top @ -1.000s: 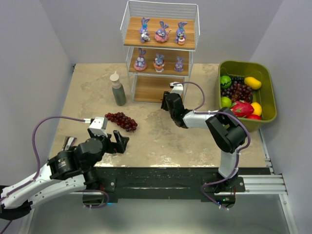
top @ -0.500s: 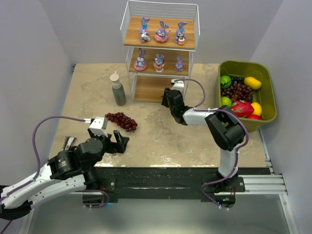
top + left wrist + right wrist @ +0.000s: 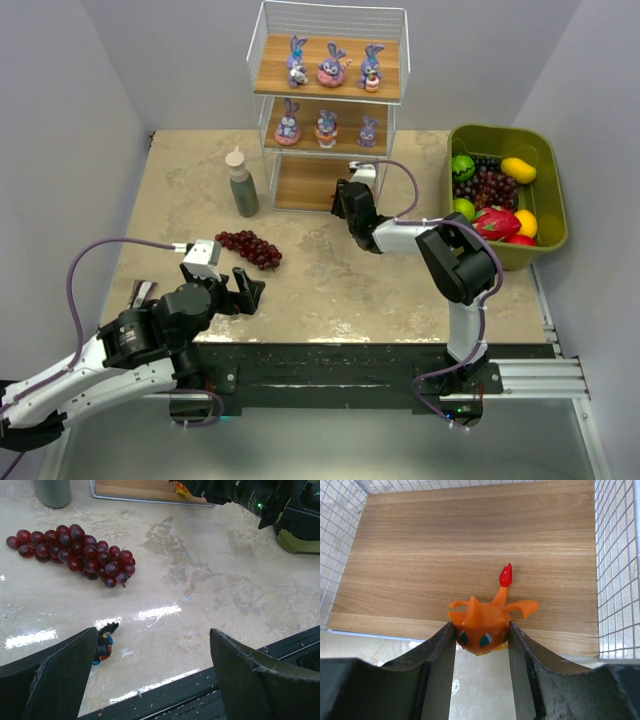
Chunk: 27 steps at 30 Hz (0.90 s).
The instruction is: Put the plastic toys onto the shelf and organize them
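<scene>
- Top external view: a beige, marble-patterned counter [image 3: 330,290] with a black front edge, closed in by plain pale grey walls [image 3: 60,120] at the left, back and right.
- Near left: the left claw [image 3: 152,645] hangs high over the counter's front edge, its fingers spread wide and grasping nothing. The left wrist view shows a glossy surface with bright streaks of reflected light.
- A black bug toy [image 3: 103,642] lies on the counter well below the left fingers. They are not touching it.
- Left of centre: a grey-green bottle [image 3: 241,185] with a white cap stands upright near the shelf's left side. A dark red grape bunch [image 3: 250,248] lies on the counter in front of it.
- Centre back: the shelf [image 3: 272,70], white wire with three wooden boards, stands against the rear wall.
- Three purple-blue bunnies [image 3: 332,65] stand in a row on the top board, and three more [image 3: 326,127] on the middle board.
- Bottom board: the right claw [image 3: 480,635] is clenched on the orange creature [image 3: 485,617], one finger against each side of its head. The creature is at the board's front edge, its red-tipped tail pointing towards the back. The rest of the board is bare wood.
- Right: an olive-green fruit bin [image 3: 500,128] filled with mixed fruit stands on the counter by the right wall.
</scene>
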{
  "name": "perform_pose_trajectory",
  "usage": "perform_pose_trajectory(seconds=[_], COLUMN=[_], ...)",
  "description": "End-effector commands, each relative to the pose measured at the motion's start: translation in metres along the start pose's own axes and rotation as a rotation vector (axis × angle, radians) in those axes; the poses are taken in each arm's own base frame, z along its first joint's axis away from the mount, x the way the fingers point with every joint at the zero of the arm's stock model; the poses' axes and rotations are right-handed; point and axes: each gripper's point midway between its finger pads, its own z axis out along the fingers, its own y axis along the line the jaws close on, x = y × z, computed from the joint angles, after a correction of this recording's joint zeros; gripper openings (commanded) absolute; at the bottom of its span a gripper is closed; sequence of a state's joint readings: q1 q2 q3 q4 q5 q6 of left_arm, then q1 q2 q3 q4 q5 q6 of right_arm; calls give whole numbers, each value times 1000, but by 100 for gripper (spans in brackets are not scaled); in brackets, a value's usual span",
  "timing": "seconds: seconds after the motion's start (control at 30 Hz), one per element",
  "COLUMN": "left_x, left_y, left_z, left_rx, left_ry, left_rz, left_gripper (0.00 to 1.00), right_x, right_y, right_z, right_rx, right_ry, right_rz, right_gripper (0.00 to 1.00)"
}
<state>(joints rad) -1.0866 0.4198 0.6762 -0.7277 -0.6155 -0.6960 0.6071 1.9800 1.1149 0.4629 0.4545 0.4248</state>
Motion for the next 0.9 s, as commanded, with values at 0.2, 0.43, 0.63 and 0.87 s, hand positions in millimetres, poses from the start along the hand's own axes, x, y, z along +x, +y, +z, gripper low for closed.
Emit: perform_pose_trajectory(seconds=[0.2,0.43,0.63,0.87], left_x=[-10,-10,-10,-11], left_y=[0,0,0,1], left_z=[0,0,0,0], left_rx=[-17,-18,-22,-22], left_ry=[-32,-33,-32,-34], left_rz=[-19,-19,-21,-22], left_gripper=[98,98,98,98], right_x=[-21,-18,-19,-19], right_y=[-8,-8,-5,-4], right_z=[10,10,9,8], right_rx=[48,42,15,7], right_ry=[-38,-28,-28,-29], right_rz=[-5,-2,1,9], right_gripper=[29,42,56,66])
